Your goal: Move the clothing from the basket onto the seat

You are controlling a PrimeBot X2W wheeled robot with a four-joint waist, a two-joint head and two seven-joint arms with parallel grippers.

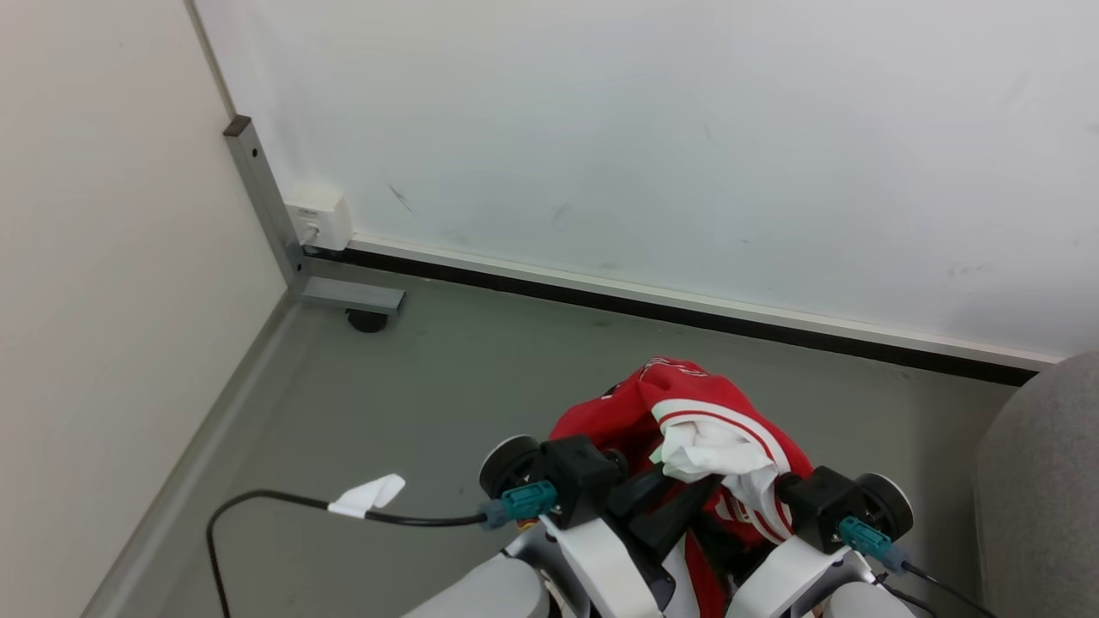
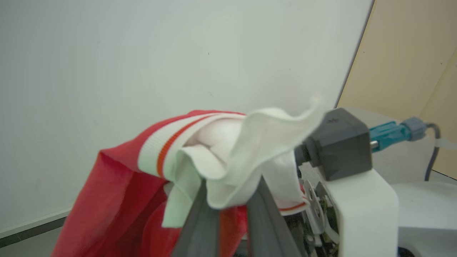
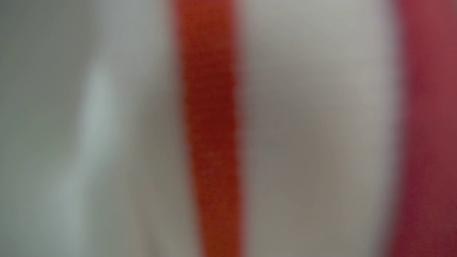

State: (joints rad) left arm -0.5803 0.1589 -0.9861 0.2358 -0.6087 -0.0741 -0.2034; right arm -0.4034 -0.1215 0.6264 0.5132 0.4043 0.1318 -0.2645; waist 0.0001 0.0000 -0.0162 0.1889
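Over the floor (image 1: 481, 378), left of the seat (image 1: 1039, 481), holding the clothing (image 1: 687, 421) aloft in a bunch, with the left gripper (image 2: 232, 200) pinching narrowly on a white striped fold. Failing to make out the grip of the right gripper (image 1: 786, 502), buried under cloth. Judging the clothing light, limp and slippery, so favouring gathered folds over a single edge, for fear of it sliding loose.

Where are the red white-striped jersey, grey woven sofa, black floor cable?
Red white-striped jersey (image 1: 618, 412): head view, red fold.
Grey woven sofa (image 1: 1043, 498): head view, rounded corner.
Black floor cable (image 1: 429, 519): head view, straight run.
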